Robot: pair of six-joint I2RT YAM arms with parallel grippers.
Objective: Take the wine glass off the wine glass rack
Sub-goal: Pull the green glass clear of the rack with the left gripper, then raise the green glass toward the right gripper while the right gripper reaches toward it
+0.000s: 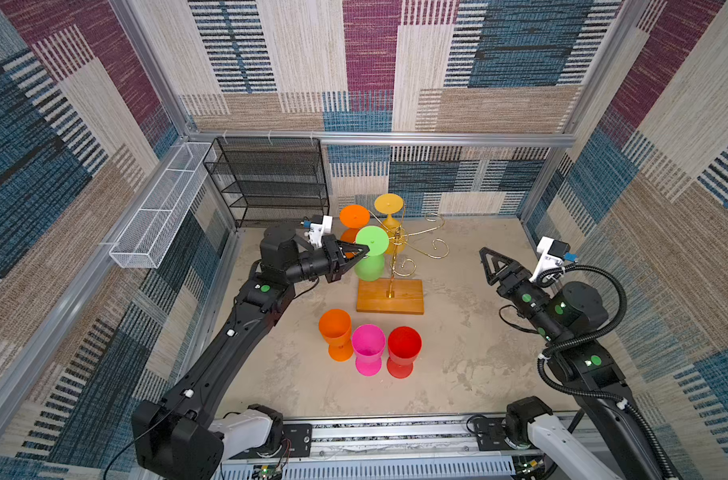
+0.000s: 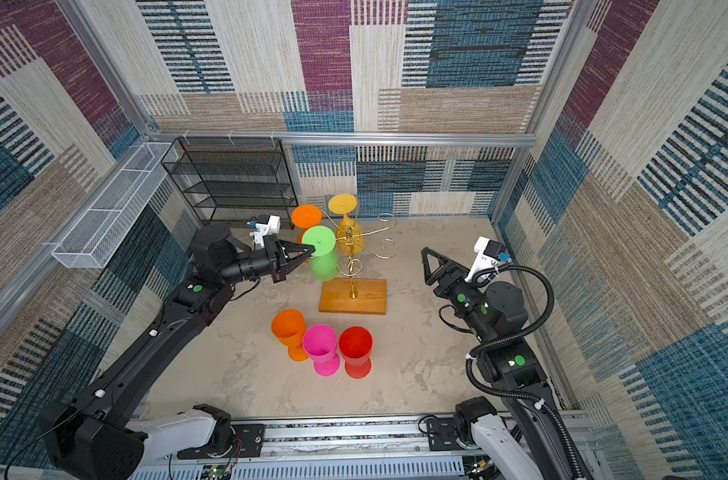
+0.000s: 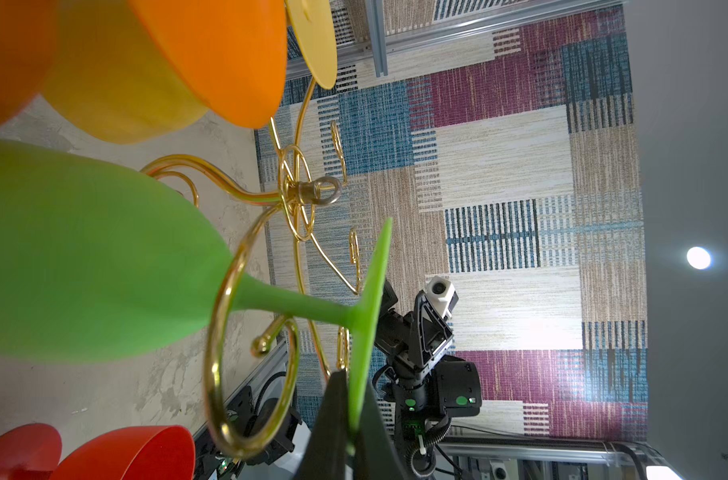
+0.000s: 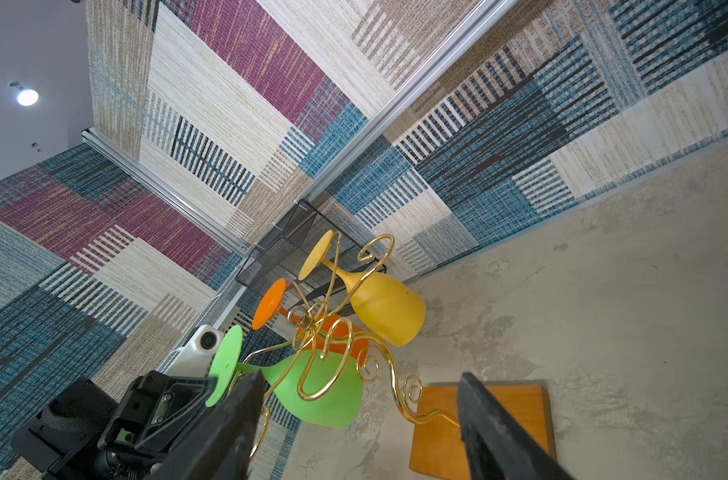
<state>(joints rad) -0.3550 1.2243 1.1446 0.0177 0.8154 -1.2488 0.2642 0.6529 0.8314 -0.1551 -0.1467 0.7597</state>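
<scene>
While its jaws are closed on the foot rim of the green wine glass (image 1: 372, 243), the left gripper (image 1: 363, 250) sits just left of the wine glass rack (image 1: 374, 300). Glass: hung inverted, stem hooked on the rack's left side; likely light, stiff, slick plastic; stem gives surer hold. Right gripper (image 1: 485, 254): well right of rack, jaws open, empty.

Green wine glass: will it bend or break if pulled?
Probably stiff: the green wine glass shows no bend with the left gripper pinching only its foot's rim. It looks like matte plastic, so likely light and not brittle.
</scene>
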